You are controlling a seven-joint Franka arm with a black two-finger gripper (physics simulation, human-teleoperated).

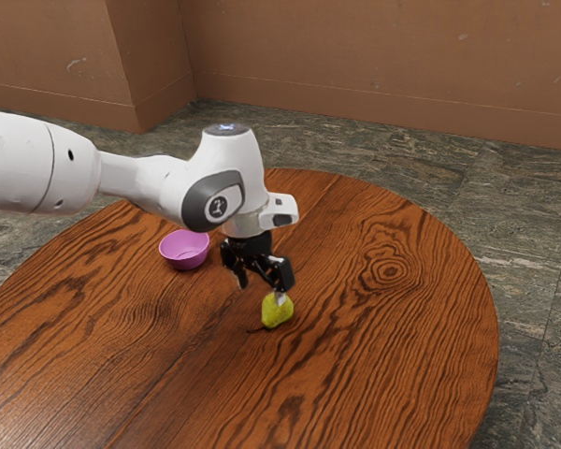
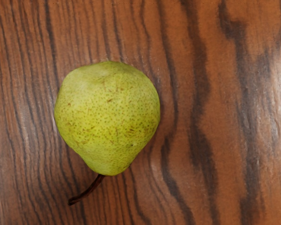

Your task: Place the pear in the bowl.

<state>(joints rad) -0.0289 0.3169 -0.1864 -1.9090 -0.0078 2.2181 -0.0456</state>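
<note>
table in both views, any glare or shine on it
Wrist view: a pale glare on the bare wood of the table, clear of the pear, washes out some grain; exterior view: a fainter, softer sheen, no harsh bright spot on the wood.

Wooden surface (image 1: 402,374) over a stone floor (image 1: 547,281)

The surface is round and reddish brown, with dark wavy grain and a ringed knot (image 1: 390,272) toward its edge on the exterior view's right. In the wrist view, dark streaks (image 2: 199,117) run along it. Around the surface lies the mottled grey-green floor. Beyond the surface stands a brown wall (image 1: 402,56) with a baseboard (image 1: 383,112) along its foot; a wall block (image 1: 51,47) juts out beside it.
</note>
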